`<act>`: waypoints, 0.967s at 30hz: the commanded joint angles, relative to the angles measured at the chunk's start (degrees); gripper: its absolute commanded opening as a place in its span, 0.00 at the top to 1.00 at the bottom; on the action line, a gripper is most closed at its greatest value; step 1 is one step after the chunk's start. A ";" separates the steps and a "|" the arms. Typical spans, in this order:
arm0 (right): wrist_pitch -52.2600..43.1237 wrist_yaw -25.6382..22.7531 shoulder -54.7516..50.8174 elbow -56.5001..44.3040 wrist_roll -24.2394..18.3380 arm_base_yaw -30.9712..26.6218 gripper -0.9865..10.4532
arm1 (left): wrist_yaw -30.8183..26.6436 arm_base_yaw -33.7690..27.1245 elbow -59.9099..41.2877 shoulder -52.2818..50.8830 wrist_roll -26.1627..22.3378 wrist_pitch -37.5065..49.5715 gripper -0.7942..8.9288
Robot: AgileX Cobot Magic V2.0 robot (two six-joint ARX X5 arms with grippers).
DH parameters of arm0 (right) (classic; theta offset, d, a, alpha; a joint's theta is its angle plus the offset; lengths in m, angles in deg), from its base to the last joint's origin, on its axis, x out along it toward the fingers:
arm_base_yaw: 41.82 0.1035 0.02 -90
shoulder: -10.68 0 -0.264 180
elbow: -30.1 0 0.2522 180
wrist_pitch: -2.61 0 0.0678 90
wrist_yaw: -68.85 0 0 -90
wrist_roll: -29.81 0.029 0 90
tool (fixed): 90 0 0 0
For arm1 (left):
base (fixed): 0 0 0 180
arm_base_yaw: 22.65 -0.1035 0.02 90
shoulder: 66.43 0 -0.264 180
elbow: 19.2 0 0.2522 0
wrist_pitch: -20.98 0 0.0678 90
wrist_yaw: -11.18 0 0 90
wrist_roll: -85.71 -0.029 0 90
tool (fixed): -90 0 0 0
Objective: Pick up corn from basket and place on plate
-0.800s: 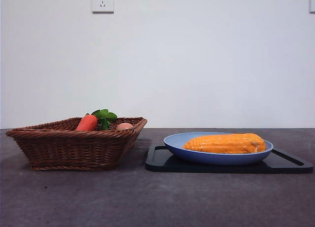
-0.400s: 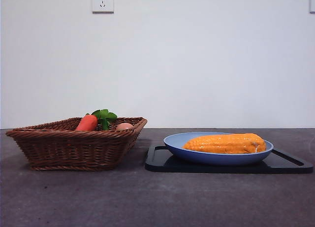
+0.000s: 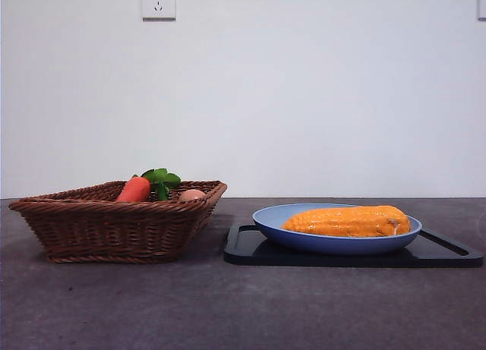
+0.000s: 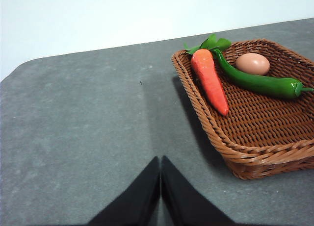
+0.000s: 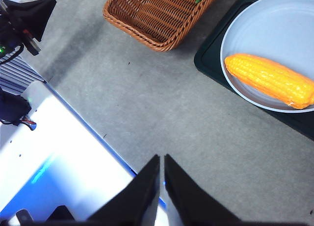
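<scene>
The yellow-orange corn (image 3: 348, 221) lies lengthwise in the light-blue plate (image 3: 269, 220); the right wrist view shows the same corn (image 5: 269, 79) on the plate (image 5: 274, 25). The brown wicker basket (image 3: 106, 228) stands at the left and holds no corn. My left gripper (image 4: 160, 160) is shut above bare table beside the basket (image 4: 255, 147). High over the table's near edge, my right gripper (image 5: 162, 158) is shut, well away from the plate. Neither arm appears in the front view.
A red-orange carrot (image 4: 210, 79) with green leaves, a green pepper (image 4: 257, 82) and a tan egg (image 4: 252, 63) lie in the basket. The plate rests on a flat black tray (image 3: 250, 247). Robot hardware (image 5: 22, 20) sits past the table's edge.
</scene>
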 commanded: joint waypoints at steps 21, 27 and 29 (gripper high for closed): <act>-1.68 -0.42 0.09 0.90 -3.65 -0.39 0.91 | -0.07 -0.11 -1.60 -0.13 0.52 -0.24 0.91; -15.78 -0.68 -4.39 -0.48 -10.86 -8.63 0.91 | -0.09 -0.11 -1.60 -0.13 0.52 -0.24 0.91; -20.96 1.29 -6.69 -2.36 -10.56 -12.52 0.91 | -0.07 -0.11 -1.60 -0.13 0.52 -0.24 0.91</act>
